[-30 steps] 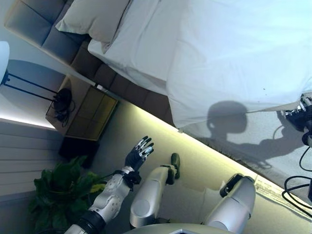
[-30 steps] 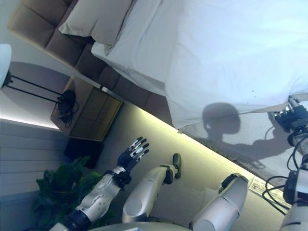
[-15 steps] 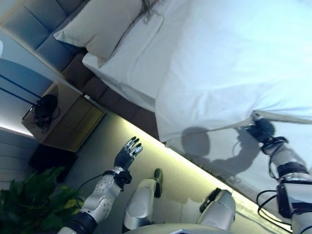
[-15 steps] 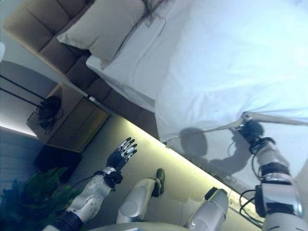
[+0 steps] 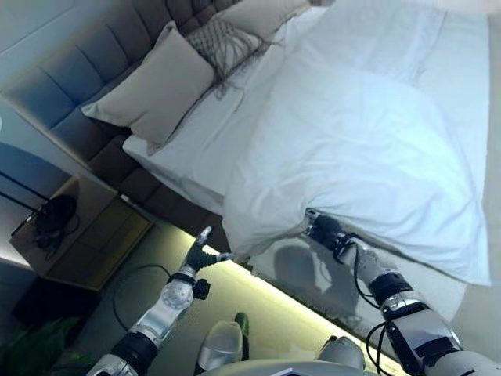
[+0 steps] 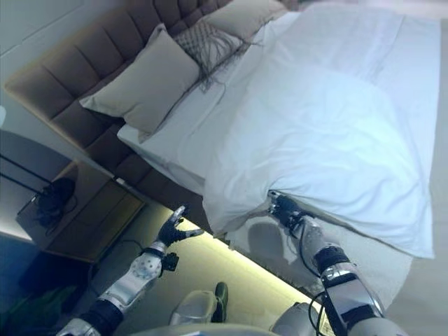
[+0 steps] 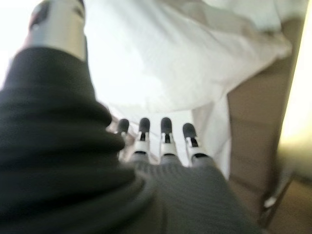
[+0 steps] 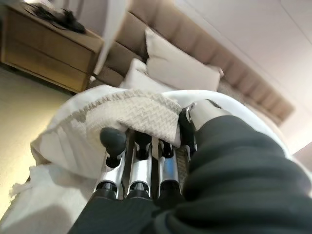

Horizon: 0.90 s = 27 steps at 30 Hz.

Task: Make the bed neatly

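A white duvet (image 5: 368, 149) lies over the bed, bunched along its near side, with bare sheet (image 5: 196, 149) between it and the pillows. My right hand (image 5: 322, 229) is under the duvet's near edge and shut on it. In the right wrist view its thumb (image 8: 113, 140) and fingers pinch white cloth (image 8: 58, 146) and a woven hem (image 8: 131, 114). My left hand (image 5: 199, 255) is open with fingers straight, just short of the duvet's hanging corner (image 5: 239, 247). In the left wrist view its fingers (image 7: 165, 129) point at the white cloth.
A beige pillow (image 5: 153, 94), a patterned cushion (image 5: 223, 47) and another pillow (image 5: 262, 14) lean on the padded headboard (image 5: 70, 70). A wooden nightstand (image 5: 86, 243) with a black object (image 5: 51, 219) stands beside the bed. A lit strip runs along the floor under the bed frame.
The camera has swung toward the headboard. My right hand, already shut on the duvet's edge, has carried it toward the headboard. My left hand has reached up close to the duvet's corner.
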Available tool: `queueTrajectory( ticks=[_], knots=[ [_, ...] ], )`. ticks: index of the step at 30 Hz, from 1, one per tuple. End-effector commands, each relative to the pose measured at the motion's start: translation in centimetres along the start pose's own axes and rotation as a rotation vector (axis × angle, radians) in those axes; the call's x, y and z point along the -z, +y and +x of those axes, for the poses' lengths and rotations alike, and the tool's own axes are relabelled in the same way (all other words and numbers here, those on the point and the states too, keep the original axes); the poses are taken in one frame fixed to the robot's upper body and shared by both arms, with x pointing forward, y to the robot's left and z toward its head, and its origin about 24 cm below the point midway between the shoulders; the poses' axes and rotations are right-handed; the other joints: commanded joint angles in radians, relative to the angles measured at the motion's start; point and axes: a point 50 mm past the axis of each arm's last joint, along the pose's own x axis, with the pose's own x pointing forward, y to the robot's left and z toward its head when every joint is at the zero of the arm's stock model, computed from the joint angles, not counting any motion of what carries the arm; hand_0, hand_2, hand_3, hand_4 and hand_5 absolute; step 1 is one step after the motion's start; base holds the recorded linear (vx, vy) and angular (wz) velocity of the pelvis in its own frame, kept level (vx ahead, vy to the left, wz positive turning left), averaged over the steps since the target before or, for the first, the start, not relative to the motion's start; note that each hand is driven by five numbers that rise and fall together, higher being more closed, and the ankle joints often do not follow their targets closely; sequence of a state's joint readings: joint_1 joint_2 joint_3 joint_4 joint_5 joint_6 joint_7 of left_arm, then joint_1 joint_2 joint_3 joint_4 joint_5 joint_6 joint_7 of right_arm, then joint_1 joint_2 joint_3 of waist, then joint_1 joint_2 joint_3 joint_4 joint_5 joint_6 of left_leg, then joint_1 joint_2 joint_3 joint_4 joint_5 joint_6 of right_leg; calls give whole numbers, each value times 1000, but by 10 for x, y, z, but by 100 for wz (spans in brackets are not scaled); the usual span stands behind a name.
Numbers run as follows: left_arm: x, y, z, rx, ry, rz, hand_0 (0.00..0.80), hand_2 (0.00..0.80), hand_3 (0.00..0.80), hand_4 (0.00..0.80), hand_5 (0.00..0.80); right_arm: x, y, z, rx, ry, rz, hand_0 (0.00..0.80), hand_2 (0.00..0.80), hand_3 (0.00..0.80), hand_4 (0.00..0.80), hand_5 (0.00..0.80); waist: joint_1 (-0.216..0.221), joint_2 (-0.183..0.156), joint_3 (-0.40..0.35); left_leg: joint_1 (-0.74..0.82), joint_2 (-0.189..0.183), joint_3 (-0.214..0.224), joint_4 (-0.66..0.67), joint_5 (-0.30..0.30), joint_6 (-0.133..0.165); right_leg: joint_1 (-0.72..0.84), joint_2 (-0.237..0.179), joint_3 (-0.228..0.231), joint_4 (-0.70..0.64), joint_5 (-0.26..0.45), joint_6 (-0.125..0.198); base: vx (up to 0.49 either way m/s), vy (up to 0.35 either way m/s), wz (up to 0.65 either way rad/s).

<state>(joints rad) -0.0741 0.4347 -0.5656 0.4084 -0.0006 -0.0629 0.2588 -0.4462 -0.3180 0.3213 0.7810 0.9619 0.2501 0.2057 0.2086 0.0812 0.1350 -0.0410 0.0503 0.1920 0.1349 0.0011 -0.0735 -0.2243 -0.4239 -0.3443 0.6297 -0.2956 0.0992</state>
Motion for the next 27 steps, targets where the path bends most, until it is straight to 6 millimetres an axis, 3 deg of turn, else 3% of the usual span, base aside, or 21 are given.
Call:
queueTrajectory(
  ticks=[1, 8, 17, 22, 27],
  knots=[
    [-17, 12, 12, -38, -96, 202, 0, 0, 0, 0, 0, -21, 74, 19, -258, -59, -43, 800, 800, 800, 800, 800, 17, -51, -2, 21, -5, -17, 36, -33, 61, 148, -51, -8, -437, 459, 99, 83, 2, -6],
    [-45, -19, 13, 85, -252, 278, 0, 0, 0, 0, 0, 10, 106, 26, -285, 18, -26, 800, 800, 800, 800, 800, 16, -52, -21, 53, -5, -14, 17, -32, 58, 208, -53, -39, -475, 462, 110, 62, -19, -1],
    [-93, -55, 13, 172, -406, 222, 0, 0, 0, 0, 0, 15, 127, 29, -270, 15, 12, 800, 800, 800, 800, 800, 18, -69, -9, 40, 3, -16, 56, -46, 55, 226, -79, -88, -482, 490, 127, 28, -69, 1],
    [-114, -59, 15, 116, -429, 255, 0, 0, 0, 0, 0, 13, 134, 29, -275, -1, 15, 800, 800, 800, 800, 800, 14, -79, -5, 34, 13, -9, 55, -44, 53, 233, -74, -96, -509, 504, 134, 19, -112, -2],
    [-106, -49, 20, -20, -368, 343, 0, 0, 0, 0, 0, 6, 129, 27, -264, -18, 40, 800, 800, 800, 800, 800, 18, -83, 1, 30, 22, -11, 55, -37, 43, 239, -74, -111, -519, 512, 137, 13, -65, -5]
  ],
)
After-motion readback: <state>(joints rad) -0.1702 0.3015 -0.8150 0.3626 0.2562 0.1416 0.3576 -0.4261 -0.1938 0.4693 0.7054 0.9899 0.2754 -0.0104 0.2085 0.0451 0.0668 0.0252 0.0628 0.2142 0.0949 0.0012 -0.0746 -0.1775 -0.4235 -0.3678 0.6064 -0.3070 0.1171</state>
